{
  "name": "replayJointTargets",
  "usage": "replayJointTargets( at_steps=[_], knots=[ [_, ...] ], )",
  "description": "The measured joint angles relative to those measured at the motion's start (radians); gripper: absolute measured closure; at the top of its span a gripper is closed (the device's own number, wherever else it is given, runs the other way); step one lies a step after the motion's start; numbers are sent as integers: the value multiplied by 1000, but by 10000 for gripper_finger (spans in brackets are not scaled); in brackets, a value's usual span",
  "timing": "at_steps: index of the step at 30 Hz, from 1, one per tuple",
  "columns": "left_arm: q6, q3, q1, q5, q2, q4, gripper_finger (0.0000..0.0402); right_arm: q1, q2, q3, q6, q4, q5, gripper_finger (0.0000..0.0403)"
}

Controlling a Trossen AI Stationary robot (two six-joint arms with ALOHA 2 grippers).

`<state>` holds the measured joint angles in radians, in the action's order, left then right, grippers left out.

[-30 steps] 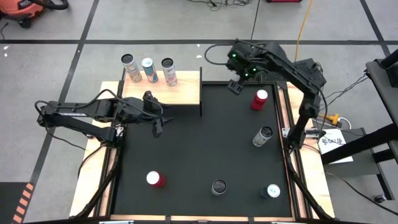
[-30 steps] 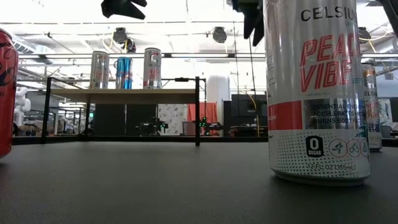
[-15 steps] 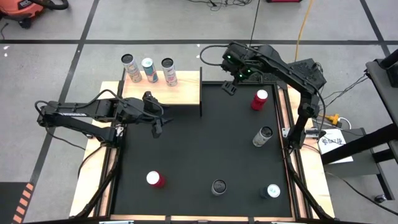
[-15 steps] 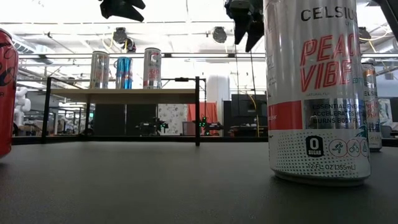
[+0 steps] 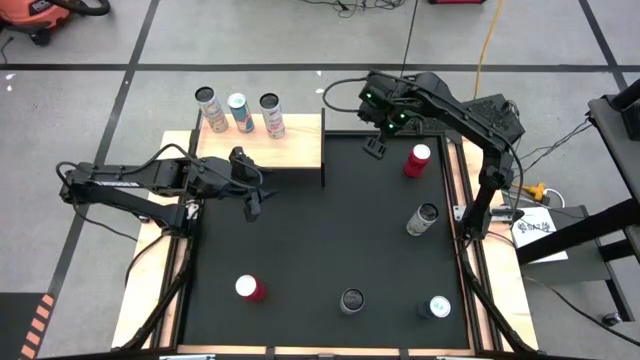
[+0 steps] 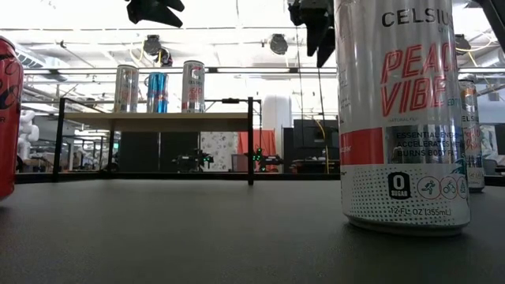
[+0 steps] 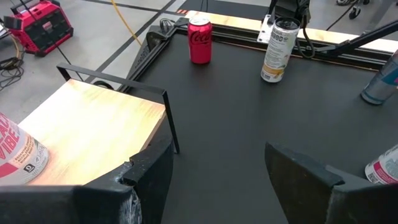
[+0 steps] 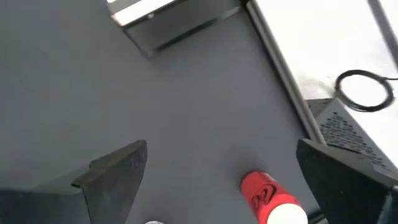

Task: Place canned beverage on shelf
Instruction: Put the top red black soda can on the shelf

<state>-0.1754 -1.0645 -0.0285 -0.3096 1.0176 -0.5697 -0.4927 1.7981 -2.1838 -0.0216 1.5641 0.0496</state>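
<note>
The pale wooden shelf (image 5: 262,143) on black legs stands at the table's far left, with three cans (image 5: 240,112) upright on its far edge. My left gripper (image 5: 252,202) hovers open just off the shelf's near edge, nothing between its fingers (image 7: 217,155). My right gripper (image 5: 375,147) hangs open over the far right of the black table, pointing steeply down. It is to the left of a red can (image 5: 417,160) that stands upright on the table (image 8: 270,200). In the low view both grippers are high above the table: left (image 6: 158,9), right (image 6: 319,35).
More cans stand upright on the table: a silver one (image 5: 424,219) at mid right, a red one (image 5: 249,288) near left, a dark-topped one (image 5: 352,300) and a blue-white one (image 5: 436,308) near the front edge. Wooden strips (image 5: 458,180) edge the table.
My right gripper has shifted a little toward the table's near edge and tipped slightly, still open, above the far right part of the table. The cans and the shelf stand as before.
</note>
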Motion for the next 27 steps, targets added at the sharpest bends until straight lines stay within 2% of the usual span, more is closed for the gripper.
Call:
replayJointTargets(
  at_steps=[13,15,19,27],
  knots=[
    [-1,0,0,0,0,0,148,3,0,0,28,-133,-1,7],
    [-1,0,0,0,0,0,148,2,0,0,28,-116,14,7],
    [-1,0,0,0,0,0,148,-19,0,0,47,0,114,7],
    [-1,-1,0,0,0,-13,148,-133,-13,47,190,7,103,7]
  ],
)
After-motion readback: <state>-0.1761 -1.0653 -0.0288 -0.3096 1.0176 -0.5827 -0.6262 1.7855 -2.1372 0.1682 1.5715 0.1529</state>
